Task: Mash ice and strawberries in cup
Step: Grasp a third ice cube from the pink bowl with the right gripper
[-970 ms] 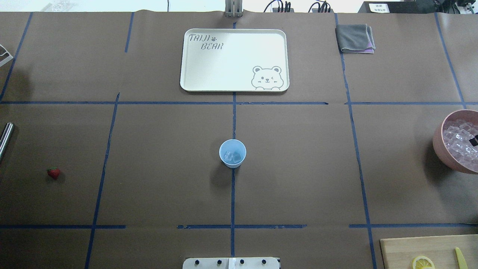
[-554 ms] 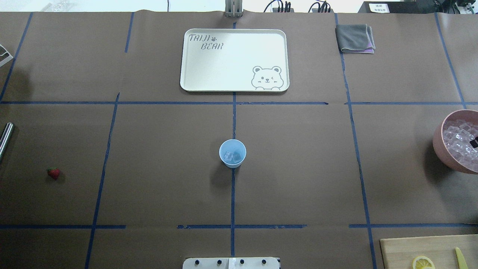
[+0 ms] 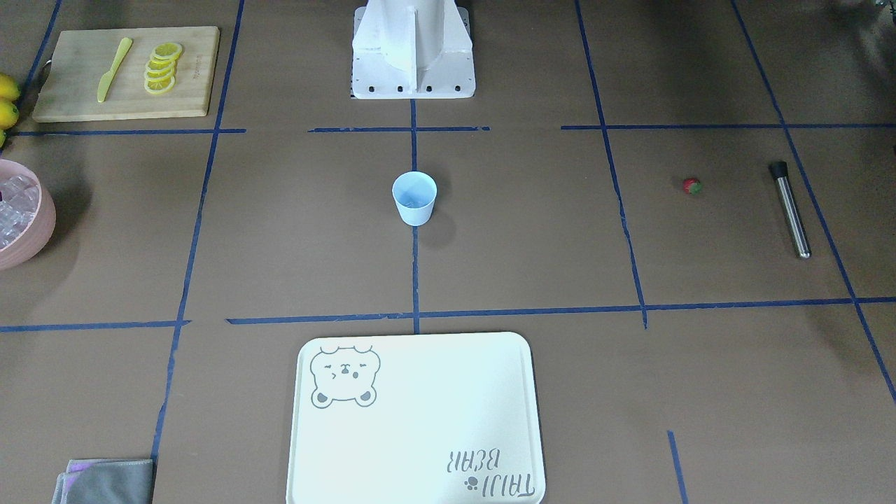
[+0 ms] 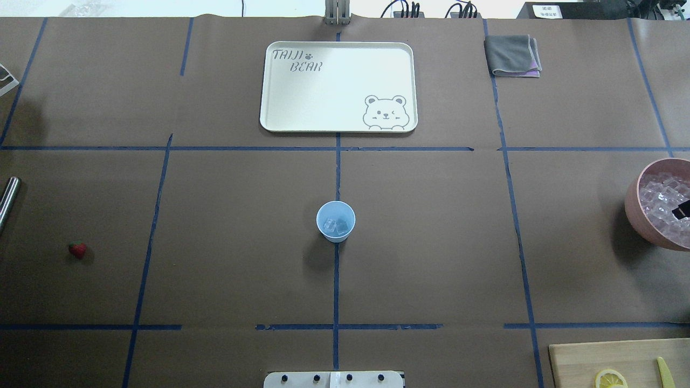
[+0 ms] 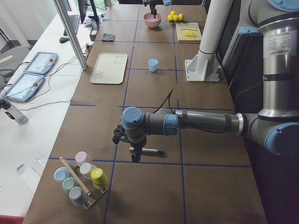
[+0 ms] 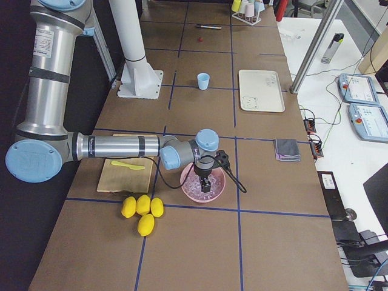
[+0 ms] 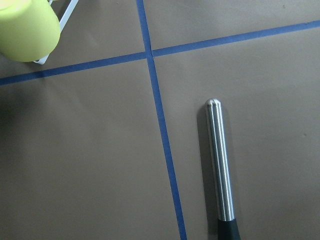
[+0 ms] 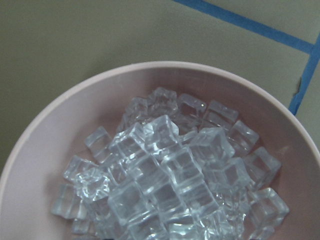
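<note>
The pale blue cup (image 4: 335, 221) stands upright at the table's middle with a couple of ice cubes (image 4: 335, 226) inside. More ice (image 8: 165, 175) fills the pink bowl (image 4: 634, 207) at the right edge. My right gripper (image 6: 206, 183) hangs over that bowl; one dark fingertip (image 4: 681, 210) shows in the overhead view, and I cannot tell its state. The strawberry (image 4: 77, 249) lies alone at the far left. My left gripper (image 5: 134, 157) hovers over a steel muddler (image 7: 219, 160) lying on the table; whether it is open or shut cannot be told.
A cream bear tray (image 4: 334, 81) lies beyond the cup, and a grey cloth (image 4: 512, 54) at the back right. A cutting board (image 3: 77, 101) holds lemon slices (image 3: 161, 68) and a yellow knife (image 3: 113, 69). Whole lemons (image 6: 142, 209) sit near the bowl. A rack of coloured cups (image 5: 79, 179) stands past the muddler.
The dark tip of my right gripper over the bowl's ice has shifted slightly lower. The cup, strawberry and muddler have not moved.
</note>
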Controlling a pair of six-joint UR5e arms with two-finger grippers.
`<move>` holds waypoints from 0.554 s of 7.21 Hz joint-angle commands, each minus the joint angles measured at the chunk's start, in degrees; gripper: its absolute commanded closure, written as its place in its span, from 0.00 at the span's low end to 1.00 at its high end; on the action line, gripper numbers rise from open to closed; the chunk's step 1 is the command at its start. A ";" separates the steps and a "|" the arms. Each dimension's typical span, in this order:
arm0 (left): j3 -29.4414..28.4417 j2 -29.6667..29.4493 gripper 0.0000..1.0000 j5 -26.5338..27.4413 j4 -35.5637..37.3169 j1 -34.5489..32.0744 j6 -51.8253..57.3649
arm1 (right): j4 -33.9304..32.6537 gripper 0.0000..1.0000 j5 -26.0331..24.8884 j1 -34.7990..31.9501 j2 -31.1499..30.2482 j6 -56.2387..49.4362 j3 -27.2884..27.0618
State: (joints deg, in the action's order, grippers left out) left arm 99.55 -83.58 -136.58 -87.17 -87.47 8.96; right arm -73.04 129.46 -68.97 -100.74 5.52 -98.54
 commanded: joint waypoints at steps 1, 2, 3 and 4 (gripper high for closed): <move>0.03 0.00 0.00 0.00 -0.02 0.02 0.00 | 0.00 0.12 -0.26 0.93 -0.07 0.01 0.10; 0.03 0.00 0.00 0.00 -0.02 0.02 0.00 | 0.00 0.23 -0.34 1.46 -0.07 -0.07 0.01; 0.03 0.00 0.00 0.00 -0.02 0.02 0.00 | 0.00 0.54 -0.43 1.47 0.02 -0.51 -0.16; 0.12 0.00 0.00 0.00 0.07 0.02 0.00 | -0.09 0.78 -0.61 1.38 0.02 -0.95 -0.43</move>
State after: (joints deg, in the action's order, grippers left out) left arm 99.61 -83.59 -136.58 -87.17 -87.45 8.96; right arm -73.05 129.03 -67.61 -100.76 5.06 -98.70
